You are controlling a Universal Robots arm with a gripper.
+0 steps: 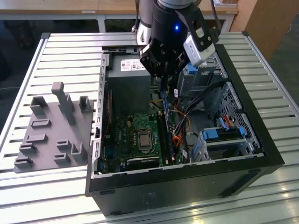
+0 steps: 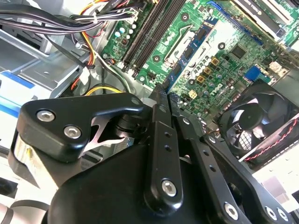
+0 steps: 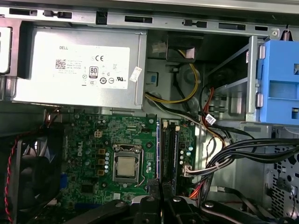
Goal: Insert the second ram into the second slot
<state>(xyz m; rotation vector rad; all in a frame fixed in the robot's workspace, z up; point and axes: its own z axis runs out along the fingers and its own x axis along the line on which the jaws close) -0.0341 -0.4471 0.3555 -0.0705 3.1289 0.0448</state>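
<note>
Over the motherboard (image 1: 135, 135): gripper (image 1: 163, 77) is held aloft.
Jaws: closed on the second ram (image 1: 162, 95), which is clamped between them and hung below.

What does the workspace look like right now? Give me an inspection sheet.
Surface: slatted metal table carrying an open computer case.
Job's things: second ram hangs upright from the pincer above the motherboard and its memory slots; not yet seated.
Clutter: grey moulded fixture tray on the exterior view's left.
Grippers: pincer shut on the second ram.
Cables: black bundle and yellow wires beside the slots.
Surroundings: wooden furniture beyond the table.
</note>
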